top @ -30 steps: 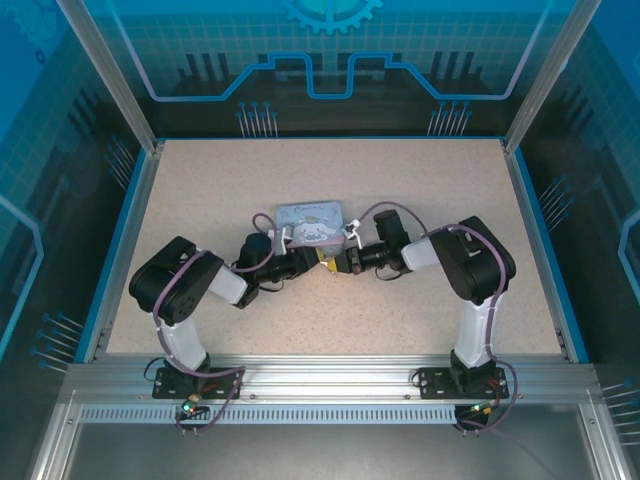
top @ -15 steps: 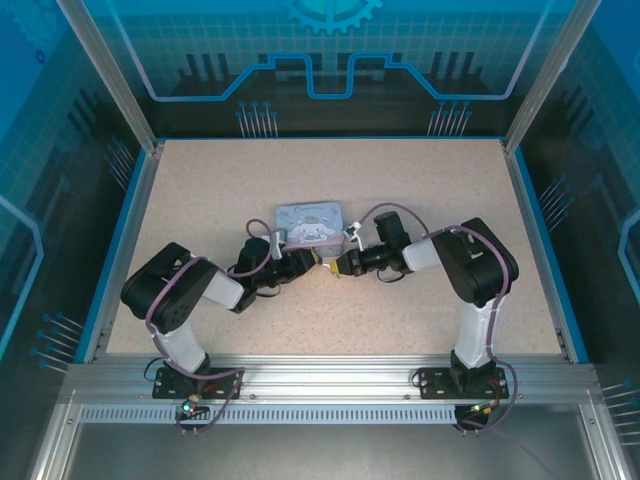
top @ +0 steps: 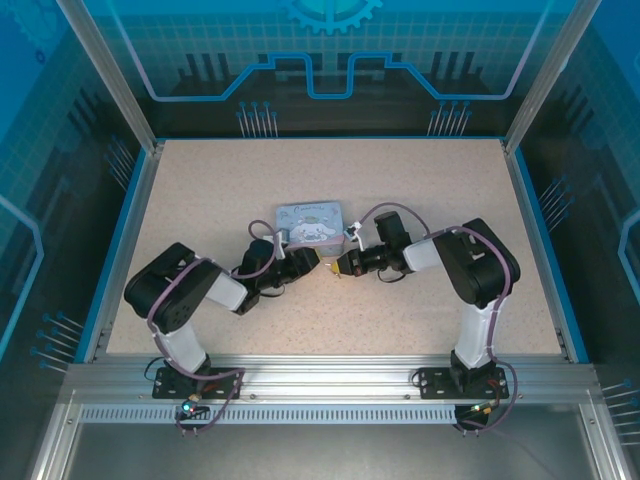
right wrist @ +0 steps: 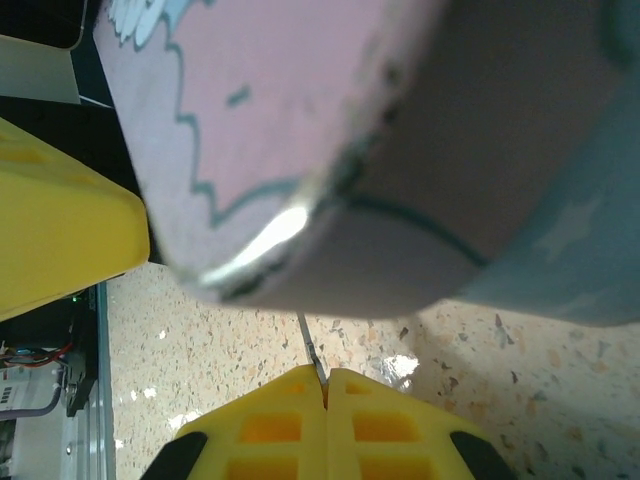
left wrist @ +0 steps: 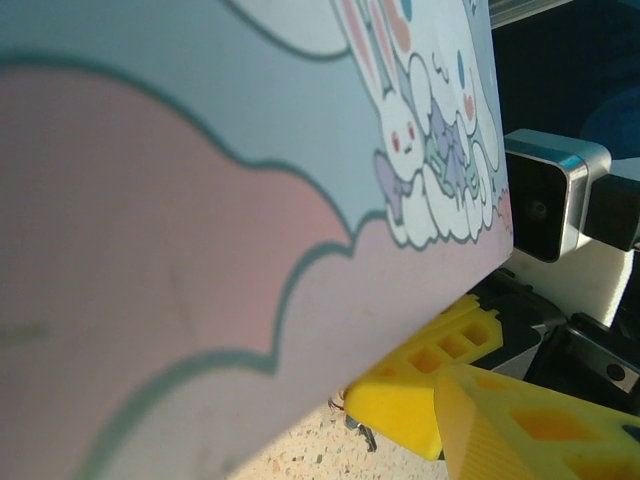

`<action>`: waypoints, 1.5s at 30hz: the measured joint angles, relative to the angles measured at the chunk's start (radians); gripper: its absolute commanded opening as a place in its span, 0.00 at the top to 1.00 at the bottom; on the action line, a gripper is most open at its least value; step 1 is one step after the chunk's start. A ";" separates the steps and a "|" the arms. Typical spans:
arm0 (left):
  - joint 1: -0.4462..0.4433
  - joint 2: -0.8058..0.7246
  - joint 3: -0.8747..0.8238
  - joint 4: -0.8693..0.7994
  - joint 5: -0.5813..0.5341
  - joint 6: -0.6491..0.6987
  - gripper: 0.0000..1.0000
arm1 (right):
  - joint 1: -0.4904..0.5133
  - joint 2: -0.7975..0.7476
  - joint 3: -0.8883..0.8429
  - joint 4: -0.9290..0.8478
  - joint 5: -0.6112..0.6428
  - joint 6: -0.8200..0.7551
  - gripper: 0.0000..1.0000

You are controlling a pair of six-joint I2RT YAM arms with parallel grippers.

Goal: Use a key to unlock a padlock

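We count: one tin (top: 309, 222); one worktop (top: 420, 180); two finger pairs, left fingers (top: 308, 260) and right fingers (right wrist: 360, 400); one thin metal sliver, perhaps key (right wrist: 311, 357).

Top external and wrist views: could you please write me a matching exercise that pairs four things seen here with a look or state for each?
Things:
1. tin
2. right gripper
3. key
4. table

Descriptions:
A. speckled beige surface
B. thin metal sliver, pinched at one end
C. pale blue and pink, with a cartoon rabbit print
D. yellow jaws shut together

Pairs: 1-C, 2-D, 3-B, 4-A
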 measured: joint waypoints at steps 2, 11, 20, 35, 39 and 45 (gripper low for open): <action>-0.007 -0.044 -0.012 -0.053 -0.031 0.011 0.38 | 0.000 -0.016 -0.006 -0.001 0.011 0.000 1.00; -0.016 -0.223 -0.023 -0.215 -0.151 0.086 0.32 | 0.000 -0.171 -0.002 -0.031 0.011 -0.018 1.00; -0.016 -0.150 -0.023 -0.209 -0.153 0.085 0.31 | 0.000 -0.109 0.192 -0.032 0.018 0.058 1.00; -0.016 -0.079 -0.011 -0.110 -0.153 0.083 0.30 | 0.001 -0.019 0.318 -0.233 0.121 0.098 1.00; -0.016 -0.055 0.000 -0.085 -0.153 0.090 0.30 | 0.005 -0.016 0.345 -0.286 0.147 0.096 1.00; -0.034 -0.010 0.013 -0.023 -0.174 0.112 0.31 | 0.006 -0.013 0.357 -0.312 0.158 0.089 1.00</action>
